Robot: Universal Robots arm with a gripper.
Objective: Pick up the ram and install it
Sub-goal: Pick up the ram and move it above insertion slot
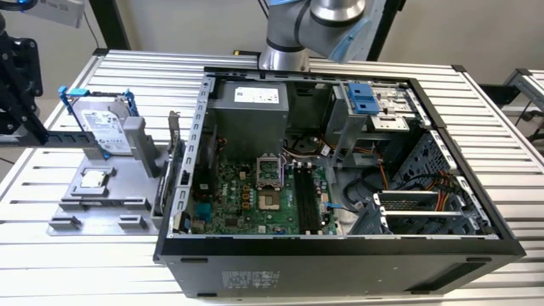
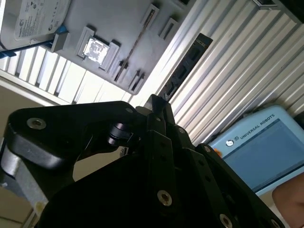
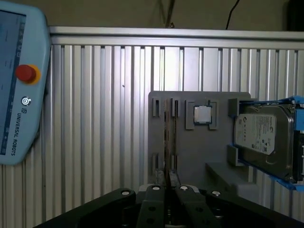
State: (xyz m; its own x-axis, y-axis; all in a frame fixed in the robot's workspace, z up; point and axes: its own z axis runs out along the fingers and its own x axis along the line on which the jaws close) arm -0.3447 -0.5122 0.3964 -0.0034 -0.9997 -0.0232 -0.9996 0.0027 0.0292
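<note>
One thin, dark ram (edge-on) in holder

One computer case, one hard drive, one processor chip, two rams, one gray fixture, one pendant.

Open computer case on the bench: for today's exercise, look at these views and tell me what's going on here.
A grey robot arm is working next to the open black computer case on a slotted aluminium table. Its black end effector, shut on a ram stick, hangs above a grey parts holder. In the first wrist view it lines up with a second thin dark ram stick, which stands on edge in the holder's slots. One ram has been picked up.
</note>
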